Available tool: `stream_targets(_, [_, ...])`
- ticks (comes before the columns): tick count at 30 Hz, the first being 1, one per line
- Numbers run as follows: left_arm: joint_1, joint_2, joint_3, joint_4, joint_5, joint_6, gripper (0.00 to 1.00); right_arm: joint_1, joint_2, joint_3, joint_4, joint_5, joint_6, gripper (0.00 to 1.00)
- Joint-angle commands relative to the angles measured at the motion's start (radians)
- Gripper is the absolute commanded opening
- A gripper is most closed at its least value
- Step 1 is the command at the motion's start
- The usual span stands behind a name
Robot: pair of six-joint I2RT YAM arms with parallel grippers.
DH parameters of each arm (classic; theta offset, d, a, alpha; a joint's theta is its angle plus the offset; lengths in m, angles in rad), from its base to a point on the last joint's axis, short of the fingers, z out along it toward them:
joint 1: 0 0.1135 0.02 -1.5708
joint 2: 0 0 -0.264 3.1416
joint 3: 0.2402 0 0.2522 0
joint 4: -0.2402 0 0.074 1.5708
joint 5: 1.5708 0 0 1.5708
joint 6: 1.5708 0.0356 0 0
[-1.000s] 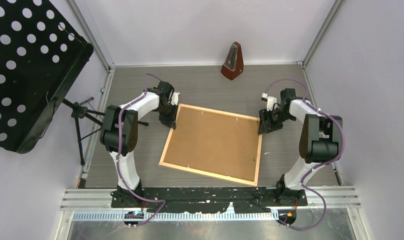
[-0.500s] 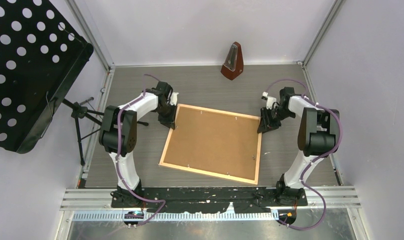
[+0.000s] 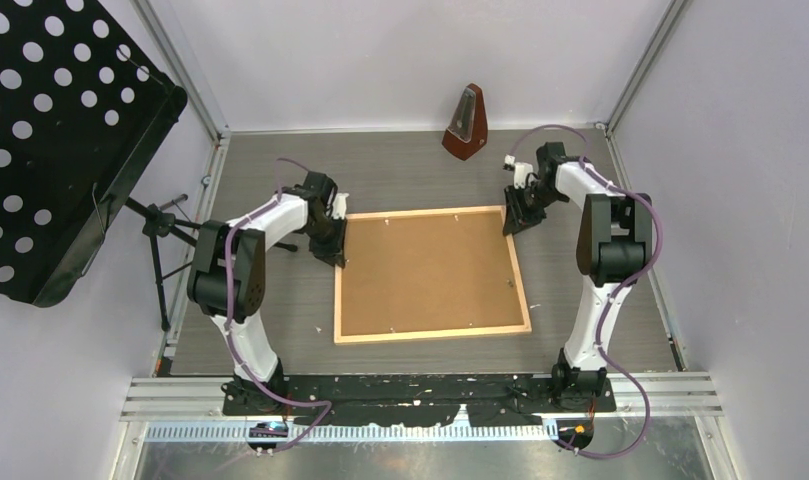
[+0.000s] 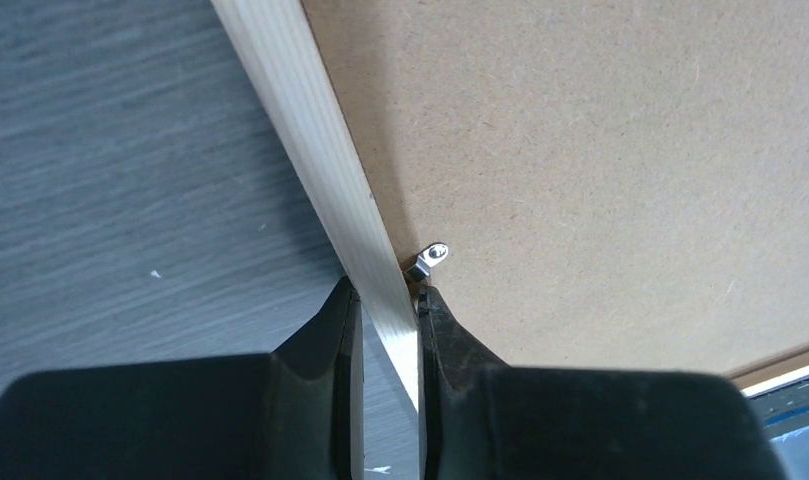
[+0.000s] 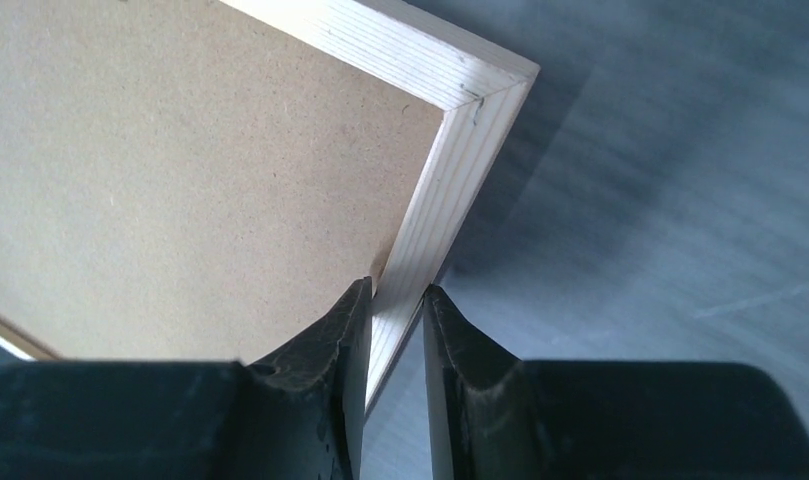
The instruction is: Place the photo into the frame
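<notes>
The frame [image 3: 430,335] lies back up, brown backing board [image 3: 425,270] showing. The left gripper [image 4: 385,300] pinches its left rail, the right gripper [image 5: 395,300] its right rail near the corner.

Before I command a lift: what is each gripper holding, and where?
Both hold the frame: left gripper pinches its left rail beside a metal clip, right gripper pinches its right rail near the far-right corner.

Grey wood-grain table [image 3: 410,170]. Brown backing board [image 3: 425,270], lay flat at mid-table; small metal clip [image 4: 430,258] sat at its edge. Red-brown metronome [image 3: 466,122], stood upright near the back wall. Black perforated music stand [image 3: 50,130] on tripod legs [image 3: 160,225], stood left of the table.
</notes>
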State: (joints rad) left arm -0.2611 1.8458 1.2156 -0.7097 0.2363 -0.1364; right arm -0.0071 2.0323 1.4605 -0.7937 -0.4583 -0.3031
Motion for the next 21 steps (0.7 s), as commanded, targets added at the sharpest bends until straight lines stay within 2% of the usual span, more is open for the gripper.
stream_targets(1, [-0.02,-0.059,-0.042,-0.024,0.112,0.045,0.0,0.066,0.062,0.143,0.084,-0.009,-0.01,0.08])
stream_targets(4, [-0.02,-0.082,-0.064,-0.023,0.113,0.047,0.0,0.094,0.085,0.18,0.08,-0.022,-0.015,0.09])
stream_targets(8, [-0.02,-0.109,-0.082,-0.016,0.116,0.046,0.01,0.108,0.081,0.173,0.092,-0.025,-0.019,0.17])
stream_targets(10, [-0.02,-0.118,-0.086,-0.015,0.116,0.042,0.05,0.108,0.063,0.151,0.1,-0.014,-0.023,0.26])
stream_targets(14, [-0.02,-0.132,-0.089,-0.011,0.118,0.036,0.17,0.106,-0.021,0.082,0.116,0.016,-0.041,0.5])
stream_targets(16, [-0.02,-0.136,-0.09,-0.007,0.115,0.033,0.22,0.103,-0.07,0.04,0.123,0.029,-0.052,0.56])
stream_targets(21, [-0.018,-0.146,-0.093,0.002,0.102,0.025,0.35,0.092,-0.18,-0.081,0.131,0.049,-0.083,0.65])
